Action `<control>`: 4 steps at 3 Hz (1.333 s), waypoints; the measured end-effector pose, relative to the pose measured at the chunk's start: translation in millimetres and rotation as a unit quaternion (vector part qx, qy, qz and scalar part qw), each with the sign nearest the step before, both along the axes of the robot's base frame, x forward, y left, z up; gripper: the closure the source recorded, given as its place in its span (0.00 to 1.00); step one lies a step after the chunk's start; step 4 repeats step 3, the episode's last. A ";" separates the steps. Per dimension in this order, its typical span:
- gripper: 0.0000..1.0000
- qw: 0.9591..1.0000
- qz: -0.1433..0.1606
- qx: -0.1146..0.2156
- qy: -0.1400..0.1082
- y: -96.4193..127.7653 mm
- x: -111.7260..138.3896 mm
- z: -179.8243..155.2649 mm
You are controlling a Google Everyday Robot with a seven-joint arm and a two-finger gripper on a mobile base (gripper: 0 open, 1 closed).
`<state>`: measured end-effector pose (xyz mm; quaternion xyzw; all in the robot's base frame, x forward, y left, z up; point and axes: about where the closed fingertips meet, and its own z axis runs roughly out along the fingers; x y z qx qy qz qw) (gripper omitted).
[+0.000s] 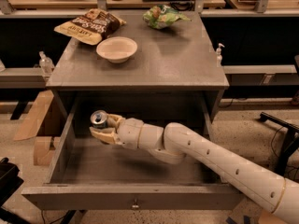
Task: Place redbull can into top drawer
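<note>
We hold our gripper [103, 127] inside the open top drawer [187, 193], fingers opening around the redbull can [98, 119] near its left rear, so we judge only finishing the release remains.

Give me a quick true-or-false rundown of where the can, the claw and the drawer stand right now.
1. The drawer is pulled open. True.
2. The claw hovers above the tabletop. False: it is inside the drawer, toward its left rear, opening around the can.
3. The bowl on the table has nothing in it. True.
4. The chip bag lies in the drawer. False: it lies on the table's rear left corner, behind the bowl.
</note>
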<state>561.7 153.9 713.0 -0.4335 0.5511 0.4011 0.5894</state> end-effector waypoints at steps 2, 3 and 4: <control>0.00 1.000 0.003 0.001 -0.001 3.5 -1.6 1.2; 0.00 1.000 0.003 0.001 -0.001 3.5 -1.6 1.2; 0.00 1.000 0.003 0.001 -0.001 3.5 -1.6 1.2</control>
